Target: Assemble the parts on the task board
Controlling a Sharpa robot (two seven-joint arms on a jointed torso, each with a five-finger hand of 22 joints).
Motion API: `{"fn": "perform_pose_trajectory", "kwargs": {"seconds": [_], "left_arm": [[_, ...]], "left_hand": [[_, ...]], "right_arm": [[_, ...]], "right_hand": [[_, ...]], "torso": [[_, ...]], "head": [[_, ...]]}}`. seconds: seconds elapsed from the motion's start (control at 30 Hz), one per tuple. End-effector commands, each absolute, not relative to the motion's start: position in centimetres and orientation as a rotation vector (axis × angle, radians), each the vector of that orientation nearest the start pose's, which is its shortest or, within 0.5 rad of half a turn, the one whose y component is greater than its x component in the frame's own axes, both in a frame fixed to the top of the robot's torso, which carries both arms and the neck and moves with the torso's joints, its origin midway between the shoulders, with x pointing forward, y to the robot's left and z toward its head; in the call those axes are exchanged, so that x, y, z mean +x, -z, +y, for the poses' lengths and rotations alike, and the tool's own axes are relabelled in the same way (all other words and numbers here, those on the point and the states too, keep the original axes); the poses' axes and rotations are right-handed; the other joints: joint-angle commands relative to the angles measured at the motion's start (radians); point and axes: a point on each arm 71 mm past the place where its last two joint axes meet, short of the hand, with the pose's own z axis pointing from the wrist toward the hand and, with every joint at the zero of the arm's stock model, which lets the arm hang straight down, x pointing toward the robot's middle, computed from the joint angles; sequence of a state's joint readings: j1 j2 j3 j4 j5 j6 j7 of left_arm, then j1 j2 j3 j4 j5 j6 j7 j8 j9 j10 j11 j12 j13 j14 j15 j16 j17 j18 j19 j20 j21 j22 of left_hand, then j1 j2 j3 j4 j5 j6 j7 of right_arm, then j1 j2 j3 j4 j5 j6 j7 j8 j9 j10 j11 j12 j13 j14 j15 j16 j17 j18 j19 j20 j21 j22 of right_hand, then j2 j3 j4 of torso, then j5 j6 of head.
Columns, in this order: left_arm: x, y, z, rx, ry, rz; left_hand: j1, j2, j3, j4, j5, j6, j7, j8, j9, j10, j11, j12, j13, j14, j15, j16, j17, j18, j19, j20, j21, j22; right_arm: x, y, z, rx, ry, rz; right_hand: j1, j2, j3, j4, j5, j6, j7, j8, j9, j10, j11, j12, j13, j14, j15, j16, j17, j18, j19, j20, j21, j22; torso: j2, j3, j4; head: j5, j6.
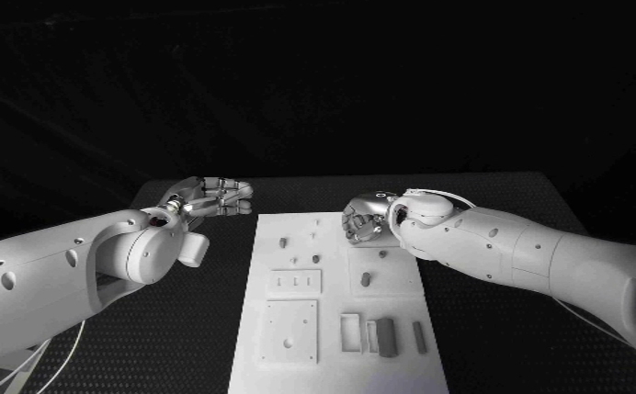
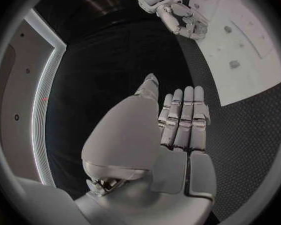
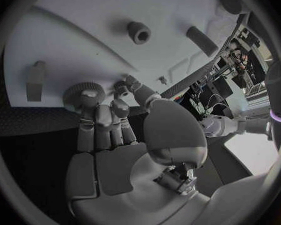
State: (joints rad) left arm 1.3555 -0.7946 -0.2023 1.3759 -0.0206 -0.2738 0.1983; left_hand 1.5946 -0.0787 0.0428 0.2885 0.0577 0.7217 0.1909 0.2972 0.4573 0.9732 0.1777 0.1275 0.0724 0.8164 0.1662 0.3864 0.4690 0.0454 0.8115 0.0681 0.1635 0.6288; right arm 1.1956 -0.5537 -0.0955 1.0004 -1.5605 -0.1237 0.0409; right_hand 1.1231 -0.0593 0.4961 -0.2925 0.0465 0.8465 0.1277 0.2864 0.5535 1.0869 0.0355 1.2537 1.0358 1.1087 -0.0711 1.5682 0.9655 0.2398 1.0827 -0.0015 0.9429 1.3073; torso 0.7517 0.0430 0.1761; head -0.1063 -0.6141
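The white task board (image 1: 338,307) lies in the middle of the table, also seen as board (image 3: 84,40) and board (image 2: 256,80). My right hand (image 1: 369,219) hovers over its far right part. Its fingertips (image 3: 93,110) touch a round toothed gear (image 3: 83,94) at the board's edge, with the thumb (image 3: 139,91) standing apart; whether the gear is gripped is unclear. Small parts lie on the board: a peg (image 1: 284,242), a stud (image 1: 366,278) and a grey block (image 1: 386,337). My left hand (image 1: 212,197) floats off the board's far left corner, fingers (image 2: 184,120) straight together, holding nothing.
Near the right hand are a short cylinder (image 3: 139,32), an oblong piece (image 3: 202,40) and an upright block (image 3: 35,80). A square plate (image 1: 289,330) and a slotted plate (image 1: 294,282) sit on the board's near half. Black mesh table (image 1: 173,320) surrounds the board.
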Motion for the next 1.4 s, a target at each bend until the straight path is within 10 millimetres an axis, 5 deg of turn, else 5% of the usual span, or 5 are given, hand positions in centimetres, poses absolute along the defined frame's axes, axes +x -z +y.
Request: {"fn": "perform_pose_trajectory", "kwargs": {"seconds": [0.03, 0.23, 0.53, 1.4], "left_arm": [[52.3, 17.8, 23.0, -1.096, 1.325, 1.622], [52.3, 17.8, 23.0, -1.095, 1.326, 1.621], [52.3, 17.8, 23.1, -1.097, 1.323, 1.62], [52.3, 17.9, 23.0, -1.097, 1.323, 1.619]], "left_hand": [[-0.005, 0.004, -0.004, 0.001, -0.001, 0.0, 0.023, -0.006, -0.001, 0.001, 0.005, -0.004, -0.001, -0.001, 0.006, -0.006, 0.001, 0.006, -0.002, 0.004, -0.004, -0.001], [-0.005, 0.005, -0.005, 0.001, -0.001, 0.0, 0.022, -0.006, -0.002, 0.001, 0.005, -0.005, -0.001, -0.001, 0.006, -0.007, 0.001, 0.006, -0.002, 0.004, -0.004, -0.001], [-0.007, 0.007, -0.005, 0.002, -0.001, 0.001, 0.022, -0.006, -0.002, 0.002, 0.005, -0.005, -0.002, -0.001, 0.006, -0.008, 0.002, 0.006, -0.002, 0.004, -0.005, -0.001], [-0.009, 0.008, -0.005, 0.001, -0.001, 0.001, 0.022, -0.007, -0.003, 0.002, 0.005, -0.007, -0.002, 0.0, 0.006, -0.01, 0.003, 0.006, -0.002, 0.004, -0.006, -0.001]], "right_arm": [[55.2, 25.8, -20.6, -0.374, -0.398, 1.922], [55.1, 25.8, -20.5, -0.376, -0.401, 1.921], [55.2, 25.6, -20.6, -0.39, -0.383, 1.882], [54.8, 23.6, -17.3, -0.377, -0.396, 1.625]], "right_hand": [[0.005, 0.01, 0.008, 0.0, 0.002, 0.023, 0.017, -0.004, -0.003, 0.002, -0.003, 0.005, -0.001, 0.0, -0.001, 0.007, -0.001, 0.022, -0.002, -0.009, 0.005, 0.017], [0.008, 0.024, 0.011, 0.0, 0.002, 0.037, 0.013, 0.002, 0.001, 0.002, -0.006, 0.005, -0.002, 0.0, -0.004, 0.009, -0.002, 0.022, -0.004, -0.009, 0.006, 0.018], [0.001, 0.08, 0.017, 0.0, 0.002, 0.12, -0.016, 0.041, 0.023, 0.005, -0.033, 0.0, -0.007, -0.012, -0.027, 0.011, -0.017, 0.022, -0.013, -0.006, 0.009, 0.019], [0.016, 0.069, 0.015, -0.001, 0.002, 0.152, -0.031, 0.05, 0.035, 0.022, -0.049, -0.005, -0.013, 0.006, -0.045, 0.015, -0.009, 0.022, -0.008, -0.013, 0.019, 0.018]], "torso": [[0.001, -0.0003, 0.0006], [0.002, -0.0003, 0.0], [0.001, -0.0006, 0.0004], [0.003, -0.0029, 0.0023]], "head": [[-0.001, -0.001], [-0.001, 0.001], [-0.002, 0.001], [0.0, 0.013]]}}
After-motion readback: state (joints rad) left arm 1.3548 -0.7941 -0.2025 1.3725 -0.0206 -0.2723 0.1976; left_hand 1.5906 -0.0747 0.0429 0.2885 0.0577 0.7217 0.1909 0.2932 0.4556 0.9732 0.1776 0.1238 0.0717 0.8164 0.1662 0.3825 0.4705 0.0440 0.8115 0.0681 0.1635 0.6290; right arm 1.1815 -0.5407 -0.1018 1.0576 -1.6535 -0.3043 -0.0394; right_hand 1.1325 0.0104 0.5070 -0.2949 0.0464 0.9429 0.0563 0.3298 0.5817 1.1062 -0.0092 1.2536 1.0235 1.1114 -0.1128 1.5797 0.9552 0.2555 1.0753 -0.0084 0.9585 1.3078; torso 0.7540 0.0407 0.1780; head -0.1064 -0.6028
